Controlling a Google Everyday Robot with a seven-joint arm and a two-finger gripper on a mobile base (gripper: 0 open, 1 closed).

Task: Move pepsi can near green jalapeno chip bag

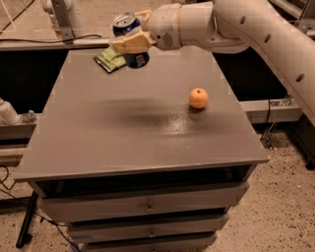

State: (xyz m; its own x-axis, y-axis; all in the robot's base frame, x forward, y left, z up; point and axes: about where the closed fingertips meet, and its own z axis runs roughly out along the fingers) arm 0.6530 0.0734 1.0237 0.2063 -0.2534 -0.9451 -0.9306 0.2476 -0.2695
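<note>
The pepsi can [129, 30] is dark blue with a silver top and is held upright above the far part of the grey table [142, 128]. My gripper [132, 39] is shut on the can, its tan fingers [129, 45] clamped across the can's middle. The white arm comes in from the upper right. The green jalapeno chip bag [109, 60] lies flat at the table's far left, just left of and below the can, partly hidden by the gripper.
An orange fruit [198, 98] sits on the right side of the table. The table has drawers [147, 206] below its front edge. A white machine stand [61, 15] is behind the table at the far left.
</note>
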